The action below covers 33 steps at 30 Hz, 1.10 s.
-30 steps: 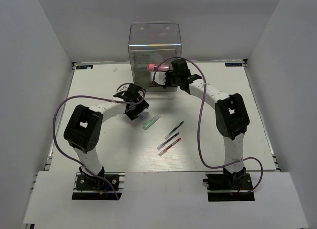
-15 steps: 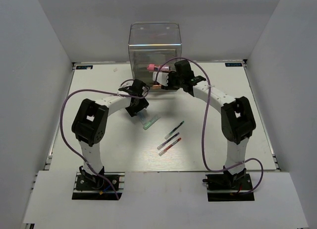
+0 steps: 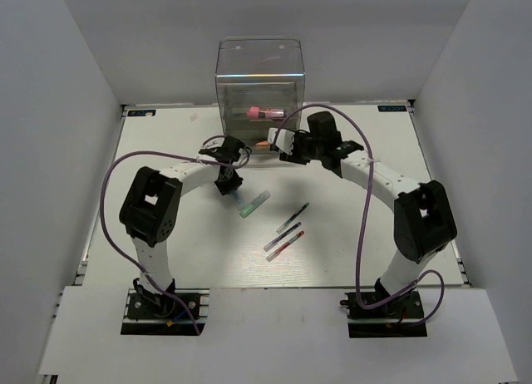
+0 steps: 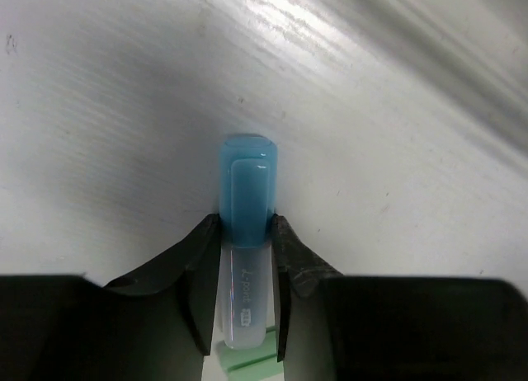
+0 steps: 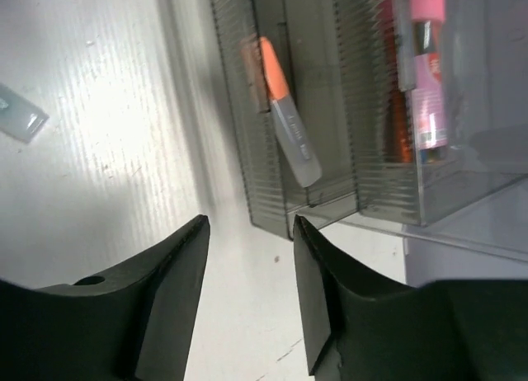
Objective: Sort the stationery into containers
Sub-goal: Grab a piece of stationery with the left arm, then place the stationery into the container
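From above, the left hand (image 3: 229, 183) is down on the desk (image 3: 166, 151) just in front of the clear drawer cabinet (image 3: 260, 72), beside a green marker (image 3: 254, 204) that lies slanting toward the far right. Three thin pens (image 3: 285, 232) lie side by side on the same slant, near the middle. The right hand (image 3: 284, 143) sits at the cabinet's front, where a pink-capped tube (image 3: 266, 113) lies crosswise in a drawer.

The left wrist camera shows the fingers (image 4: 202, 274) nearly closed, pressing both sides of a blue marker (image 4: 245, 224) at mid-length; its long axis runs straight out from the hand, cap end away. It looks light, stiff and smooth, so a mid-barrel hold seems right.

The right wrist camera shows that hand half open and empty, above an orange-grey marker (image 5: 285, 109) lying in an open drawer.
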Available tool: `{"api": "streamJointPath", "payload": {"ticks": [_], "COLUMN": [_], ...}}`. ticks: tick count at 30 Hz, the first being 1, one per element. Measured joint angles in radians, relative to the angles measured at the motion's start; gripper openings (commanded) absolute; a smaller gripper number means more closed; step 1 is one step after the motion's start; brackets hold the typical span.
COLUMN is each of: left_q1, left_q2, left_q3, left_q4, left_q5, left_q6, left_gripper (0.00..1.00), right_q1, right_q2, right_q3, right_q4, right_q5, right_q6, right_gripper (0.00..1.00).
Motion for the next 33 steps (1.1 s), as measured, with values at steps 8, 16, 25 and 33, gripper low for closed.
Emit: {"api": "streamJointPath", "payload": {"ticks": [8, 16, 25, 33], "left_q1": [0.000, 0.000, 0.000, 0.000], "left_q2": [-0.127, -0.275, -0.321, -0.277], "left_q3": [-0.161, -0.203, -0.232, -0.249], "left_q4": [0.077, 0.253, 0.643, 0.879], "left_q5": [0.105, 0.265, 0.328, 0.206], "left_q6": [0.016, -0.013, -0.225, -0.433], "left_gripper": [0.00, 0.00, 0.00, 0.00], "right_q1": [-0.009, -0.010, -0.019, -0.029], "right_q2": [-0.071, -0.200, -0.258, -0.303], "right_q3": [-0.132, -0.307, -0.402, -0.421], "right_q4": [-0.001, 0.009, 0.014, 0.030], "right_q5": [-0.052, -0.113, -0.135, -0.151], "right_q6": [0.025, 0.029, 0.029, 0.053], "right_gripper": [0.89, 0.91, 0.86, 0.80]}}
